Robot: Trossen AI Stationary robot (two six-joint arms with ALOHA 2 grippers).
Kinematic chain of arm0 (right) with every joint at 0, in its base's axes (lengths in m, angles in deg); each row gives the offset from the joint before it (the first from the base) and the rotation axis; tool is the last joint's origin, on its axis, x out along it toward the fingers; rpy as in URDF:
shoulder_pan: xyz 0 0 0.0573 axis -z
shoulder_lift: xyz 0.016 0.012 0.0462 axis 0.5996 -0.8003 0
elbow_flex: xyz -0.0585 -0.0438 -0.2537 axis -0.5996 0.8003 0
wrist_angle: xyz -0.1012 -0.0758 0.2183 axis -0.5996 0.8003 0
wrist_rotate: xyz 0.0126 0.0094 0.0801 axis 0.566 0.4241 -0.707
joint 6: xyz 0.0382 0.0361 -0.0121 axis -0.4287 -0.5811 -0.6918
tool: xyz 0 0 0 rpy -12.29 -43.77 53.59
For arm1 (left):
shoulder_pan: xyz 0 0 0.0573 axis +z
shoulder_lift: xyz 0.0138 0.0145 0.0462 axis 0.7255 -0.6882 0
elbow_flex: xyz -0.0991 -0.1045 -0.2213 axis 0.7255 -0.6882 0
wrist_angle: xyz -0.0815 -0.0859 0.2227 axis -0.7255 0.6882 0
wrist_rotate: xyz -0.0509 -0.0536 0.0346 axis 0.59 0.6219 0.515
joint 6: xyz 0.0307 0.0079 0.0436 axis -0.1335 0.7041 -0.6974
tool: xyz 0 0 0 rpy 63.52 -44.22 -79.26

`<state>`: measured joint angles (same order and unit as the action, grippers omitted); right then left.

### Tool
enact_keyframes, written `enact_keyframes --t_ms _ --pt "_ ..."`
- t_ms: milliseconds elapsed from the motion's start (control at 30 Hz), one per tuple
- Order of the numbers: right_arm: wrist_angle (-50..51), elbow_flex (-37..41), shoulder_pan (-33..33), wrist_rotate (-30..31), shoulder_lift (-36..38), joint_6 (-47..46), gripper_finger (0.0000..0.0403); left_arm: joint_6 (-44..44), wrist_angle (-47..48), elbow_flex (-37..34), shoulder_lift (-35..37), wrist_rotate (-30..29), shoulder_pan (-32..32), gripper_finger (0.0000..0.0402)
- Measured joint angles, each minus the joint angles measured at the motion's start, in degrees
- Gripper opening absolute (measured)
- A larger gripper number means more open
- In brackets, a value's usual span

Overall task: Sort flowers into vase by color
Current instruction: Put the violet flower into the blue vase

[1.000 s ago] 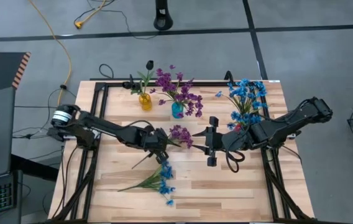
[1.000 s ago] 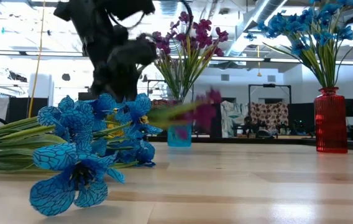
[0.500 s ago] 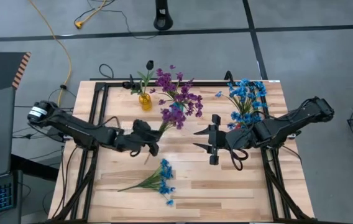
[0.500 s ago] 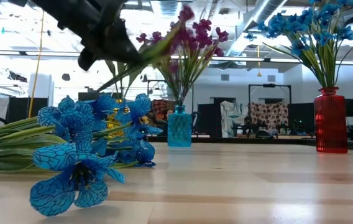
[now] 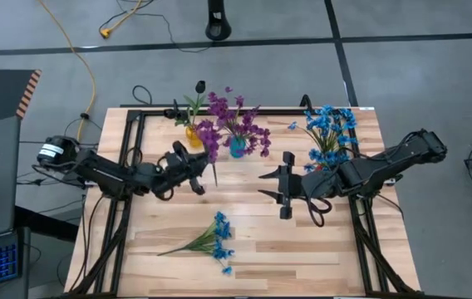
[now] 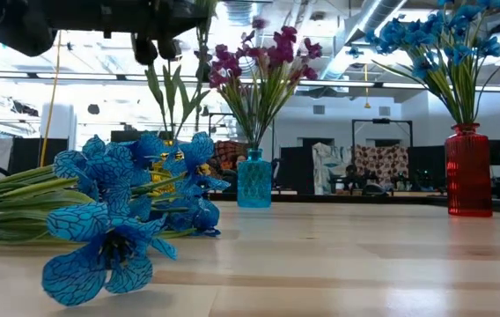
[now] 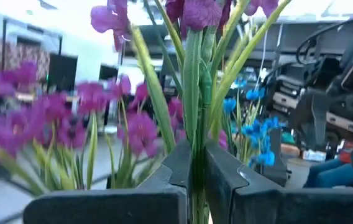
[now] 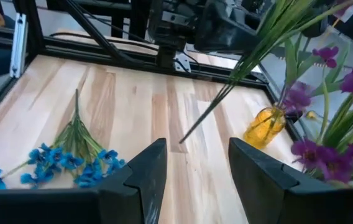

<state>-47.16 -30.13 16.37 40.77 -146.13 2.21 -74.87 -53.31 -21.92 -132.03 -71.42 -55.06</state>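
Note:
A purple flower sprig [image 5: 208, 134] is off the table with my left gripper [image 5: 202, 167] shut on its green stems, left of the teal vase [image 5: 237, 148] of purple flowers. The yellow vase [image 5: 194, 135] with a dark flower stands behind the sprig. At the far right a red vase [image 6: 466, 172] holds blue flowers [image 5: 329, 126]. A blue sprig [image 5: 213, 240] lies flat on the table near the front. My right gripper [image 5: 263, 185] hovers open at mid-table, nothing between its fingers. My left gripper pinches the purple sprig's bundle of green stems [image 7: 196, 163] between its two fingers, below the leaves and blossoms. The fingers lie across the stems, coming about level from the table's left. The sprig is lifted clear, blossoms up, its bare stem end [image 8: 184, 138] slanting down above the table.
Black frame rails [image 5: 128, 166] run along the table's left, far and right edges. Bare wood [image 5: 302, 249] lies at the near right. Beyond the table the low view shows a room with furniture.
My left gripper has risen and drawn back toward the table's far left, tipping from pointing down to about level. The purple sprig has swung from lying level over mid-table to nearly upright, blossoms now up beside the teal vase.

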Motion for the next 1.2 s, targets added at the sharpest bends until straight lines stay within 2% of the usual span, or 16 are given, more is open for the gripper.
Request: enact_keyframes --t_ms 167,300,367,600,733,1200 --pt "-0.02 0.0 0.15 0.01 -0.02 0.96 0.0198 -6.42 -6.93 -0.04 -0.59 8.94 4.4 0.0009" --pt "-0.03 0.0 1.01 -0.03 -0.03 0.97 0.0198 -10.24 -18.84 -0.01 -6.14 18.33 7.54 0.0009" --pt "-0.03 0.0 1.64 -0.03 -0.04 0.95 0.0198 -10.89 -19.57 1.24 -9.21 20.47 9.29 0.0009" --pt "0.06 0.0 2.36 -0.14 -0.04 0.75 0.0198 -15.77 -19.57 10.09 -19.37 22.1 13.24 0.0009" --pt "0.23 0.0 2.36 -0.18 -0.04 0.77 0.0198 -19.14 -19.55 14.64 -22.6 22.77 14.79 0.0009" --pt "0.27 0.0 2.36 -0.18 -0.04 4.84 0.0198 -20.61 -17.28 14.6 -22.45 23.42 19.7 0.0009"
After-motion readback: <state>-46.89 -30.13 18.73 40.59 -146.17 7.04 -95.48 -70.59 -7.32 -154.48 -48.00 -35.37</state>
